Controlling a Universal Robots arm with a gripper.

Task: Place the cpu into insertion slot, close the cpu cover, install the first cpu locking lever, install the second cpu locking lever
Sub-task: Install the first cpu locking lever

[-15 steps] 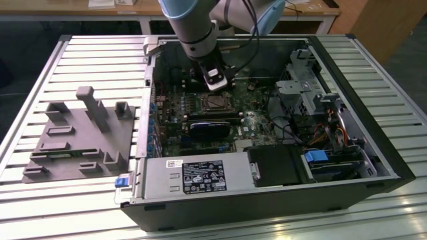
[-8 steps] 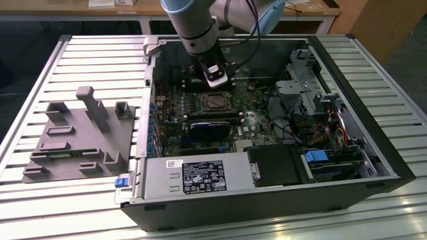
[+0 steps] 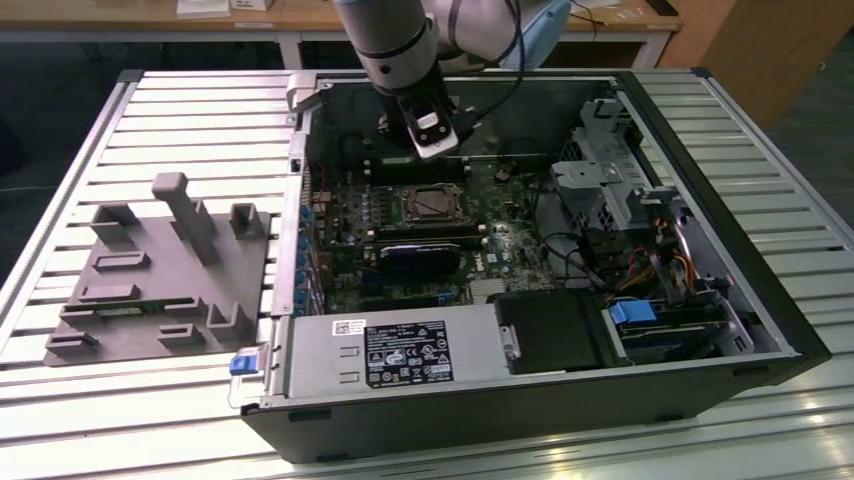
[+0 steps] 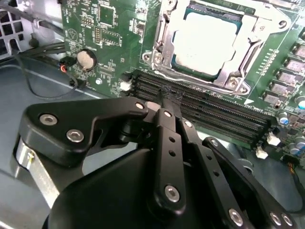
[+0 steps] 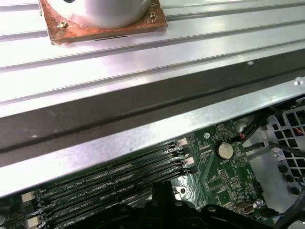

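Note:
The cpu [image 4: 205,40], a flat square chip with a silver-grey top, lies in the socket on the green board [image 4: 109,28]. The cpu cover [image 4: 228,78], a thin silver frame, lies flat around it, and the insertion slot is hidden beneath them. In the exterior view the cpu [image 3: 430,204] sits mid-board inside the open case. My gripper [image 4: 169,98] hangs over the black memory slots [image 4: 205,109] beside the socket, shut with nothing between its fingers. In the exterior view the gripper [image 3: 434,152] hovers just behind the socket. I can make out the locking levers.
A coin battery [image 4: 86,58] and thin cables lie on the board near the gripper. A dark fan block [image 3: 420,255], the power supply [image 3: 387,350] and a drive cage [image 3: 627,190] crowd the case. A grey fixture [image 3: 160,270] sits on the slatted table at the exterior view's left.

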